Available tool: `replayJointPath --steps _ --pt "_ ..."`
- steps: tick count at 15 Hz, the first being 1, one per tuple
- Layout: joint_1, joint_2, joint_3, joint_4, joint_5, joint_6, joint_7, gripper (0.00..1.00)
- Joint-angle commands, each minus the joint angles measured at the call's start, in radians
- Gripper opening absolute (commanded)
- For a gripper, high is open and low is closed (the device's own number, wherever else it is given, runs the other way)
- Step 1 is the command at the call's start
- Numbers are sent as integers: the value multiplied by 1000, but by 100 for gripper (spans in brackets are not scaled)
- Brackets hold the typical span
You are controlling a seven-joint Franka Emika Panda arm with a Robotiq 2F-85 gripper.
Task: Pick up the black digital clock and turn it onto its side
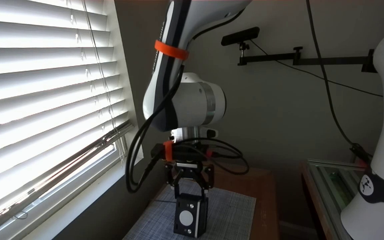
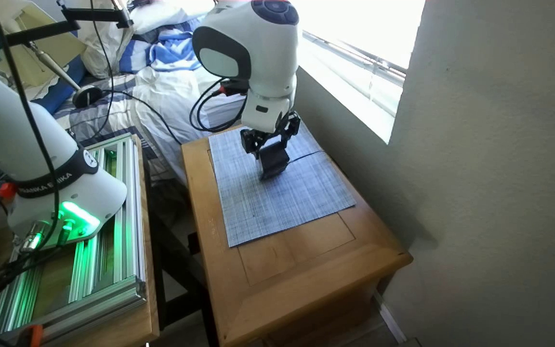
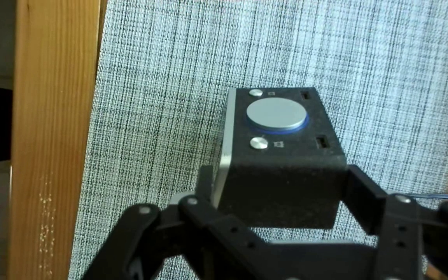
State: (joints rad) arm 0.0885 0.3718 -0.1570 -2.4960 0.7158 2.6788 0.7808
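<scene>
Where fingers [image 3: 366, 200] clamp, black digital clock [image 3: 280, 161] — between them

- Robot arm [image 1: 192, 103]: one.
- Gripper [image 1: 190, 196]: one, bearing two fingers [image 3: 364, 198].
- Black digital clock [image 3: 286, 186]: one.
- Large round disc [image 3: 276, 112] on the clock: one.
- Small silver buttons [image 3: 259, 143] on the clock: two.
- Rectangular slots [image 3: 322, 142] on the clock: two.
- Woven placemat [image 2: 282, 212]: one.
- Table [image 2: 306, 270] beneath the placemat: one.
- Bed [image 2: 171, 101], in an exterior view: one.
- Window blind [image 1: 45, 83], in an exterior view: one.
</scene>
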Motion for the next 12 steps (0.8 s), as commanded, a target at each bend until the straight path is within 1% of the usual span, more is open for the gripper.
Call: replayJointPath --steps 1,7,12 --pt "24 -24 5 -11 -86 32 118 57" --pt "60 -19 12 -11 -199 68 254 57" --pt "116 -9 -10 -16 -337 115 419 57"
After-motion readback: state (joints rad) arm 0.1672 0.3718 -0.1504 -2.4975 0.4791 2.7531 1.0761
